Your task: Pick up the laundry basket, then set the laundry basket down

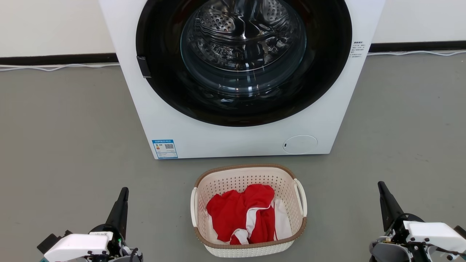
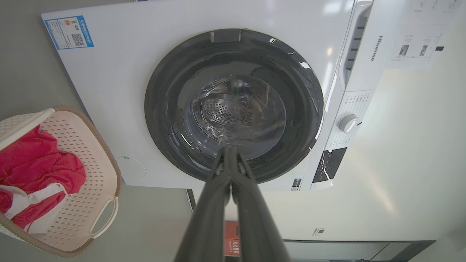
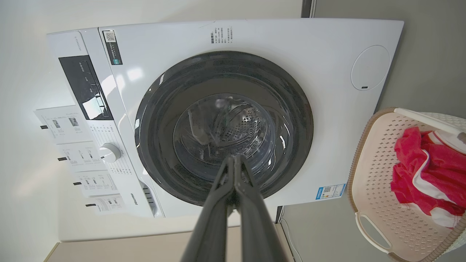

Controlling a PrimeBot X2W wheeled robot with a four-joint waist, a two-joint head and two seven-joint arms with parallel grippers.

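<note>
I see laundry basket on floor, just before washing machine, red-white garment inside. I read left tool and right tool: fingers together, empty, flanking basket, clear of it.

We found open grey floor to either side of the cream perforated plastic basket; the white front-loading washing machine stood close behind its far rim.
</note>
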